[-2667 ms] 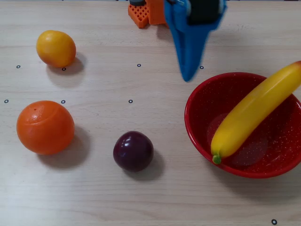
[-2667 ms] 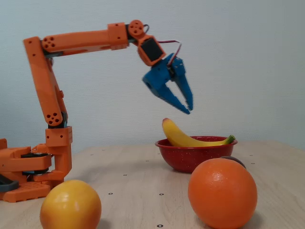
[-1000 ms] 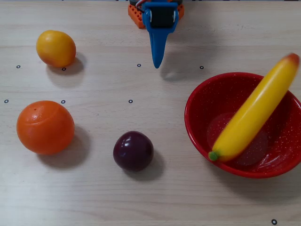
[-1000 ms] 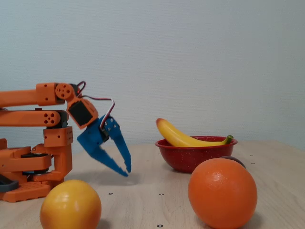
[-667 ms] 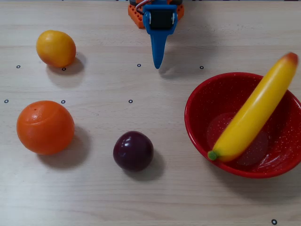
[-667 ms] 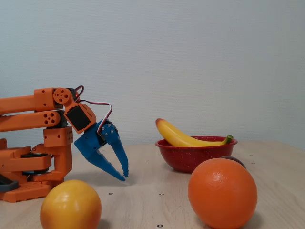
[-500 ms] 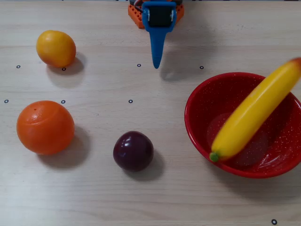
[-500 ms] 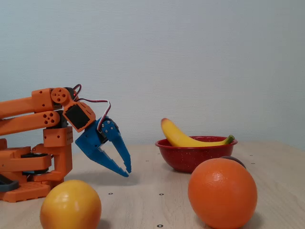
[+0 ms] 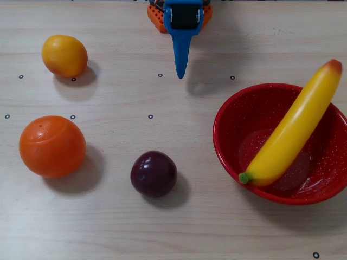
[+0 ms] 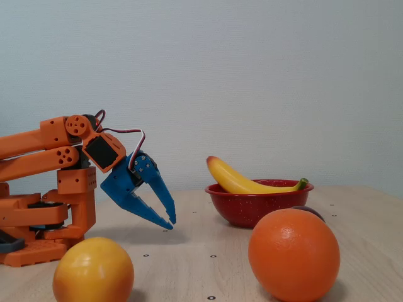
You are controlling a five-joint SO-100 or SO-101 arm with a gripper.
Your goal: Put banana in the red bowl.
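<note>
The banana [image 9: 295, 130] lies inside the red bowl [image 9: 233, 116], its green stem tip up on the bowl's near rim and its reddish-orange end propped up over the far rim, as the fixed view [image 10: 242, 179] shows. It looks like moulded plastic: glossy, stiff, probably light and hollow, and slippery under hard fingers. If it had to be taken up again, the best hold seems to be across the middle of its length, where the body is thickest and the curve is gentlest; a pinch near either tapering end would likely let it pivot or squirt out. Leaning on the rim, it could tip if nudged. The bowl [image 10: 261, 204] itself sits flat on the counter [image 9: 162, 233] and looks steady. By the way things lie, the task appears done.

The tool [image 10: 169, 221] hangs well apart from the bowl, close to the arm's base, tips pointing down just above the counter. Its fingers are parted with nothing between them. An orange fruit [image 9: 52, 146], a yellow-orange fruit [image 9: 64, 55] and a dark plum-coloured fruit [image 9: 153, 173] sit elsewhere, clear of both.
</note>
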